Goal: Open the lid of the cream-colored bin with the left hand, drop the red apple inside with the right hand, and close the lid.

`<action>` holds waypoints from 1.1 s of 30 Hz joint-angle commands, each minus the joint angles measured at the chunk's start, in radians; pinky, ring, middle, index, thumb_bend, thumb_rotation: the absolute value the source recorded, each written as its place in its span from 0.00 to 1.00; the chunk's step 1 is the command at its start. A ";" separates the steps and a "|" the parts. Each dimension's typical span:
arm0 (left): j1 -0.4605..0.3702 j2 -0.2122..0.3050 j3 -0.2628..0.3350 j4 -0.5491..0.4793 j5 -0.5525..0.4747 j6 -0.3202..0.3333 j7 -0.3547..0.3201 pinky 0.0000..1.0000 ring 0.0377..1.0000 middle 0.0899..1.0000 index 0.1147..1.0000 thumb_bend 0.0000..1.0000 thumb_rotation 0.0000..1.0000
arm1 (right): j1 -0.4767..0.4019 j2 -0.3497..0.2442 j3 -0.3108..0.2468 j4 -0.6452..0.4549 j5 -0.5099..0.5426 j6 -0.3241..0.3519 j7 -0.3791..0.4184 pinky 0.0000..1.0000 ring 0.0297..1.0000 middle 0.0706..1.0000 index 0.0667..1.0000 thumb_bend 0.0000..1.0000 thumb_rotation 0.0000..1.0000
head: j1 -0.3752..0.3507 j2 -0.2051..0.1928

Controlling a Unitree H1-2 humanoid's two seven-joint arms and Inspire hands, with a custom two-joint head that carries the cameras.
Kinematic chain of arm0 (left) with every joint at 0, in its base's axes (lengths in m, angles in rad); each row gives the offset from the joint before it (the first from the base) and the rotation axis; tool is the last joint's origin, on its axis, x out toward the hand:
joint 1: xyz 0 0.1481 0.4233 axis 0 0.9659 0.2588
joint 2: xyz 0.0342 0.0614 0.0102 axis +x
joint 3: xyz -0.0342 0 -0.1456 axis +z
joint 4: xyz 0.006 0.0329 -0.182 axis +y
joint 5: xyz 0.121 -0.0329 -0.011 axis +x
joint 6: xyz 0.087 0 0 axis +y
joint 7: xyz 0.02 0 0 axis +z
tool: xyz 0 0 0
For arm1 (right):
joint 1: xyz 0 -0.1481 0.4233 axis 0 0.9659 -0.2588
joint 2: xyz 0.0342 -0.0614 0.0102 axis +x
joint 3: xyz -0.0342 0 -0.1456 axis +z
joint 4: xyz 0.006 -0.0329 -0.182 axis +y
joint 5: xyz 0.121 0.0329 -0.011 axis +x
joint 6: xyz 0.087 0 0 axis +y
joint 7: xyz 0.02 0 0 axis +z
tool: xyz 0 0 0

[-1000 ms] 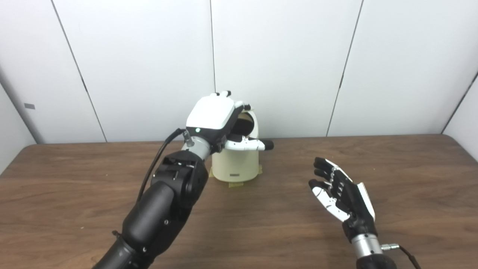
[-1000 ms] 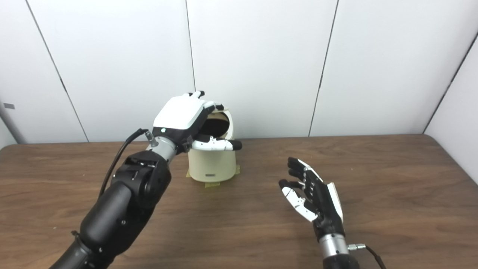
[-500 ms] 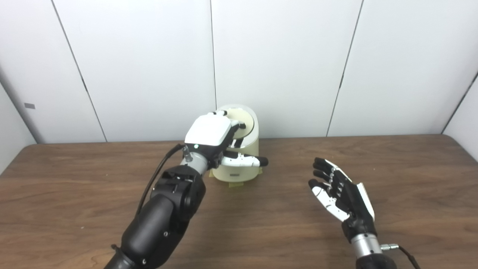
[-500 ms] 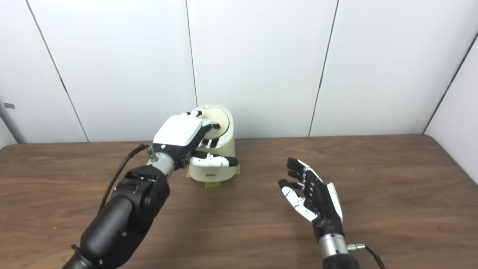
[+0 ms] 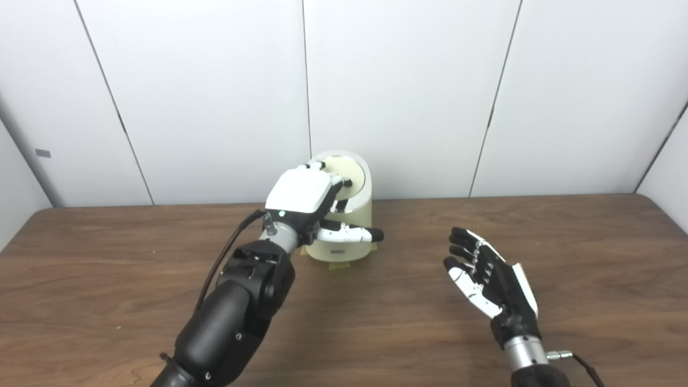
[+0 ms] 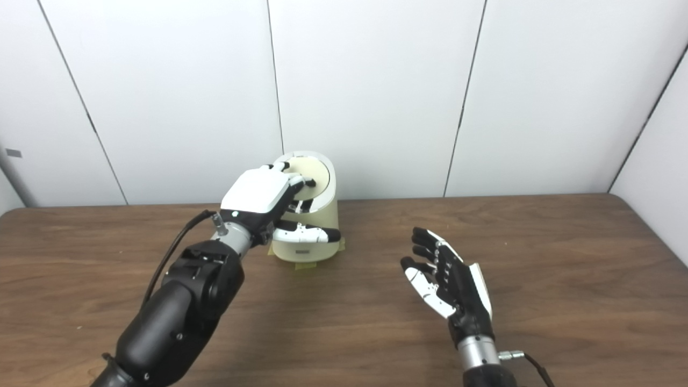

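The cream-colored bin (image 5: 361,212) stands at the back middle of the table, and its round lid (image 5: 353,167) lies down flat on it. My left hand (image 5: 302,192) rests over the lid's left side with the fingers laid loosely on top. Its thumb sticks out to the right across the bin's front, and nothing is clasped. My right hand (image 5: 490,280) hovers open to the right of the bin and nearer to me, palm turned left and up, holding nothing. No red apple shows in either view.
The brown wooden table (image 5: 591,242) runs the full width, with white wall panels close behind the bin. Strips of yellow tape (image 5: 338,265) mark the bin's foot. A black cable (image 5: 226,252) loops beside my left wrist.
The lid was tipped up with the dark inside showing, and it has come down shut. My left hand came down with it and has settled slightly lower. The right hand has barely moved.
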 commanded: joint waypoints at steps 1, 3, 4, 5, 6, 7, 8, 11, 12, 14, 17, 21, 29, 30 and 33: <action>-0.020 0.026 0.012 0.032 0.008 0.013 -0.013 1.00 0.99 0.86 0.84 0.98 0.94 | -0.031 0.003 0.001 -0.043 0.002 -0.016 -0.002 0.72 0.81 0.81 0.79 0.16 0.40 | 0.000 0.000; -0.019 0.028 0.013 0.035 0.008 0.010 -0.014 1.00 0.99 0.86 0.84 0.97 0.93 | -0.031 0.004 0.002 -0.044 -0.003 -0.012 -0.005 0.71 0.80 0.81 0.78 0.17 0.39 | 0.001 0.000; -0.020 0.030 0.012 0.035 0.010 0.010 -0.018 1.00 0.99 0.86 0.84 0.97 0.93 | -0.031 0.004 0.003 -0.042 -0.006 -0.012 -0.005 0.71 0.80 0.80 0.78 0.17 0.39 | 0.004 0.000; -0.020 0.033 0.010 0.037 0.012 0.009 -0.021 1.00 0.99 0.86 0.84 0.97 0.93 | -0.032 0.003 0.004 -0.040 -0.009 -0.012 -0.005 0.71 0.80 0.80 0.78 0.16 0.39 | 0.004 0.001; -0.021 0.035 0.009 0.038 0.013 0.008 -0.023 1.00 0.99 0.86 0.83 0.97 0.92 | -0.034 0.001 0.006 -0.037 -0.013 -0.016 -0.005 0.71 0.80 0.80 0.78 0.16 0.39 | 0.003 0.001; -0.021 0.038 0.007 0.040 0.014 0.007 -0.023 1.00 0.99 0.86 0.83 0.97 0.92 | -0.035 0.000 0.008 -0.034 -0.019 -0.020 -0.006 0.70 0.80 0.80 0.78 0.16 0.39 | 0.003 0.000; -0.022 0.040 0.007 0.043 0.015 0.006 -0.024 1.00 0.98 0.85 0.82 0.97 0.92 | -0.036 0.000 0.009 -0.032 -0.020 -0.019 -0.005 0.70 0.80 0.80 0.78 0.16 0.39 | 0.002 -0.001; -0.024 0.045 0.006 0.051 0.015 0.009 -0.033 1.00 0.99 0.85 0.82 0.98 0.91 | -0.038 0.002 0.011 -0.029 -0.028 -0.013 -0.006 0.70 0.80 0.80 0.78 0.16 0.40 | 0.002 -0.003; -0.024 0.046 0.006 0.052 0.015 0.010 -0.035 1.00 0.98 0.85 0.82 0.98 0.91 | -0.038 0.002 0.012 -0.028 -0.030 -0.014 -0.007 0.71 0.80 0.80 0.78 0.16 0.40 | 0.002 -0.003; -0.024 0.050 0.003 0.060 0.014 0.009 -0.038 1.00 0.98 0.84 0.82 0.99 0.92 | -0.038 0.005 0.011 -0.027 -0.029 -0.011 -0.009 0.71 0.80 0.80 0.78 0.16 0.40 | 0.000 -0.003; -0.021 0.048 0.005 0.066 0.004 0.011 -0.041 1.00 0.98 0.84 0.82 1.00 0.91 | -0.038 0.007 0.009 -0.032 -0.026 0.001 -0.008 0.72 0.80 0.81 0.79 0.16 0.39 | 0.000 -0.002; -0.015 0.045 0.005 0.061 0.004 0.022 -0.054 1.00 0.98 0.84 0.81 1.00 0.90 | -0.037 0.005 0.007 -0.030 -0.011 -0.010 -0.001 0.73 0.81 0.81 0.79 0.17 0.39 | 0.001 0.001; 0.010 0.032 0.034 0.040 -0.018 -0.011 0.049 1.00 0.99 0.89 0.87 0.95 0.91 | -0.035 0.001 0.008 -0.033 -0.014 -0.004 -0.002 0.73 0.81 0.81 0.79 0.17 0.41 | 0.003 0.003; 0.013 0.030 0.039 0.037 -0.024 -0.017 0.064 1.00 1.00 0.90 0.89 0.94 0.92 | -0.035 0.001 0.009 -0.033 -0.015 -0.003 -0.001 0.73 0.81 0.81 0.79 0.17 0.41 | 0.003 0.003; 0.021 0.025 0.046 0.024 -0.033 -0.023 0.084 1.00 1.00 0.95 0.93 0.92 0.92 | -0.034 0.000 0.011 -0.036 -0.020 0.001 -0.002 0.73 0.81 0.81 0.79 0.17 0.40 | 0.003 0.003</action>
